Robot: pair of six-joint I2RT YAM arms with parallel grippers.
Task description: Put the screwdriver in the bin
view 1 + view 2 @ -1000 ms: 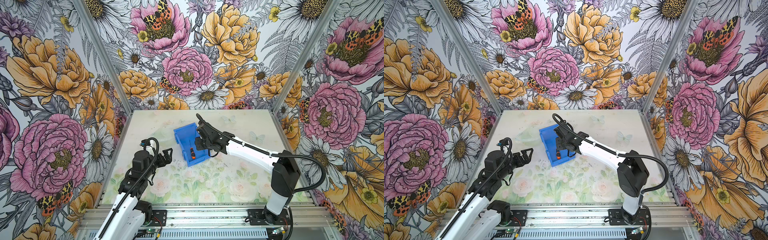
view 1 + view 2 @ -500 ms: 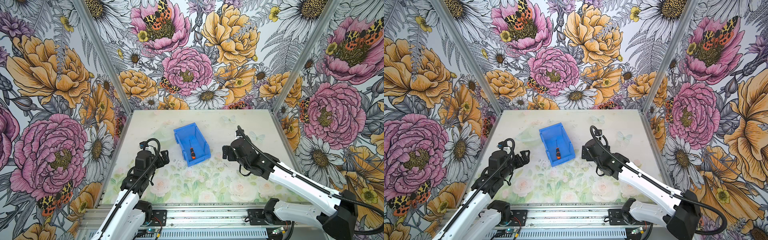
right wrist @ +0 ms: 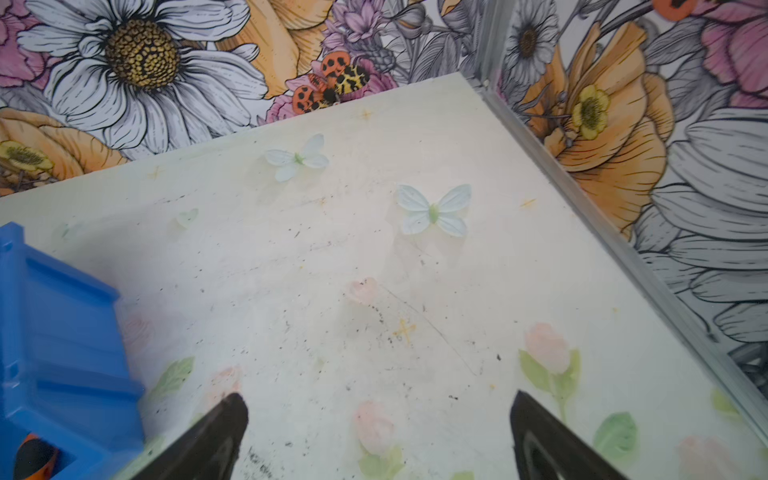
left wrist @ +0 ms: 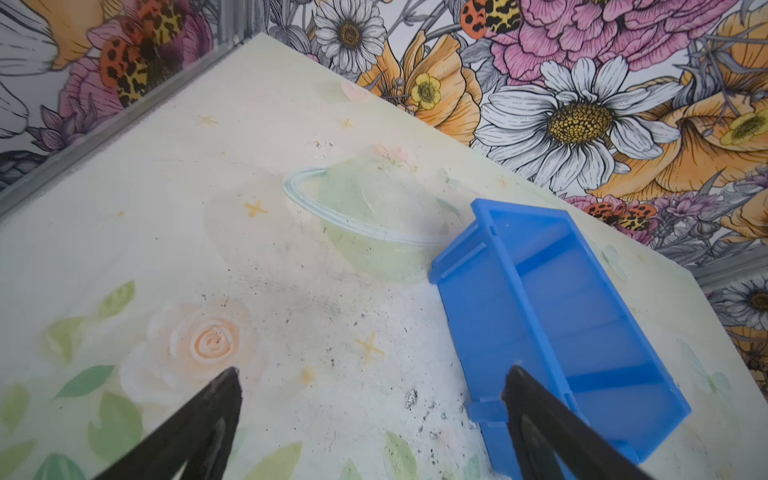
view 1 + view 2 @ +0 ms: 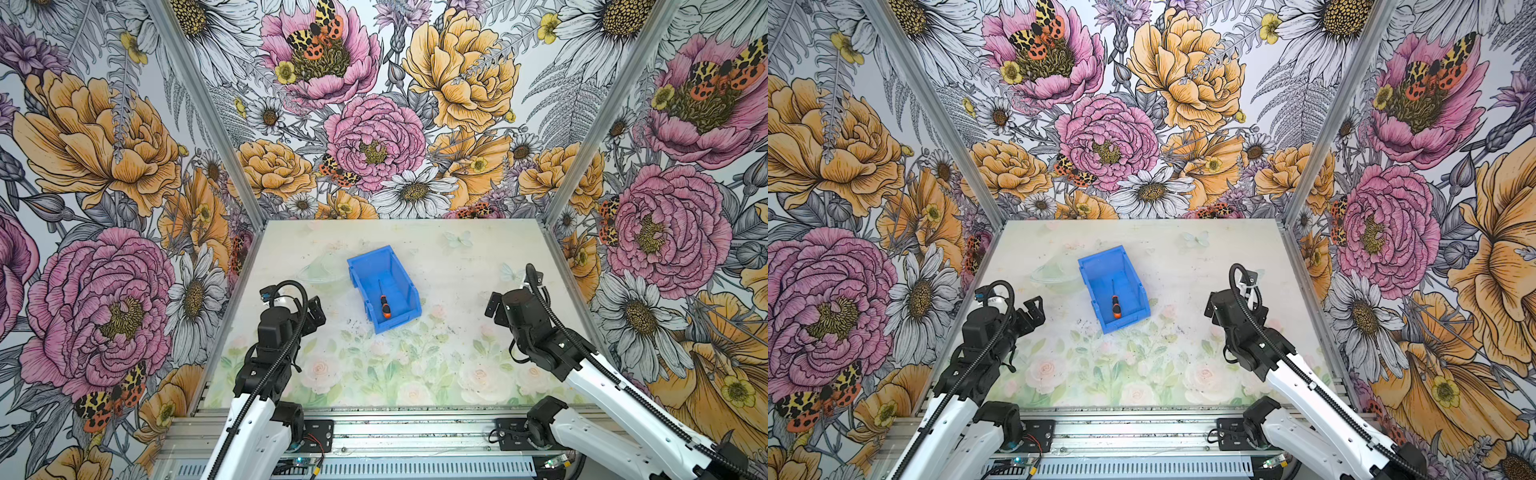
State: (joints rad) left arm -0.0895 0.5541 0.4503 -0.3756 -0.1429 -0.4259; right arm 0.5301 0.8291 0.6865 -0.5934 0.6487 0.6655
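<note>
The blue bin (image 5: 397, 325) (image 5: 1126, 322) stands at mid-table, turned at an angle. The orange-and-black screwdriver (image 5: 384, 301) (image 5: 1115, 308) lies on its floor, with the handle toward the low front wall and the shaft pointing to the back. My right gripper (image 5: 493, 304) (image 5: 1212, 308) hovers open and empty, to the right of the bin and well apart from it. In the right wrist view the gripper (image 3: 378, 395) is over bare table, with the bin (image 3: 62, 332) and the screwdriver handle (image 3: 35, 457) at the edge. My left gripper (image 5: 314, 308) (image 4: 372, 370) is open and empty, left of the bin (image 4: 478, 316).
The floral table mat (image 5: 415, 365) is hemmed in by flower-printed walls on three sides, with metal corner posts (image 5: 552, 216). An aluminium rail (image 5: 395, 432) carrying both arm bases runs along the near edge.
My right gripper opened over the bin, left the screwdriver inside and drew back to the right and nearer side. The left arm shifted only slightly.
</note>
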